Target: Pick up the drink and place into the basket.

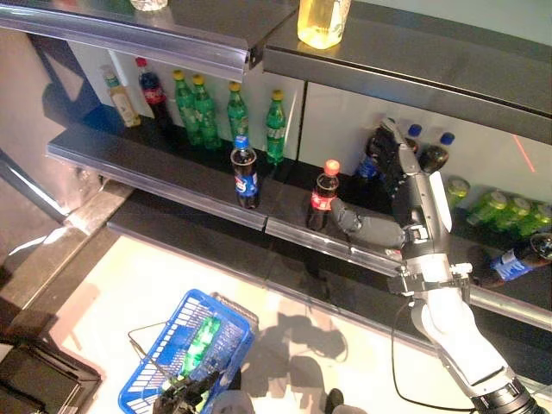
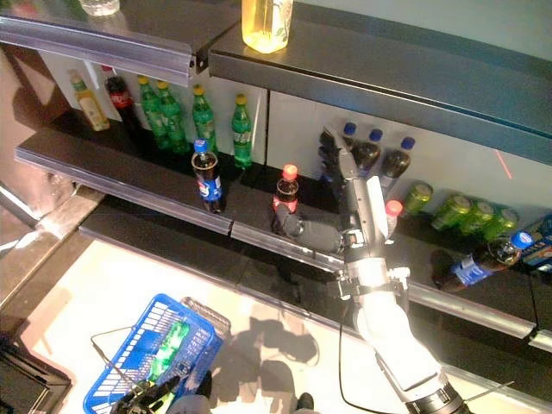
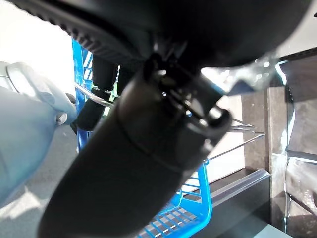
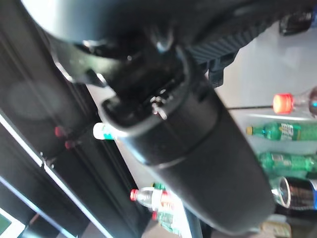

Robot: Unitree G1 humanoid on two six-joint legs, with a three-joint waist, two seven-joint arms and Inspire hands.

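Cola bottle (image 1: 324, 195) with red cap stands at the shelf (image 1: 172, 172) front edge. Right robot hand (image 1: 398, 185) beside it, fingers straight, thumb near its base, nothing gripped. Risk: thumb knocks it over the edge. Left robot hand (image 1: 185, 395) clenched on blue basket (image 1: 185, 345) handle.

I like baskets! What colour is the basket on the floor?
Blue. The basket shows best in the left eye view.

1. Right hand (image 2: 349, 177): dark fingers, silver-grey back plate, a dark thumb showing at its side.
2. Right wrist is showing a metal collar with small screws; the forearm below is wearing a glossy white shell ending in a black ribbed ring.
3. Left hand (image 1: 185, 395): dark fingers only, showing at the lower edge.
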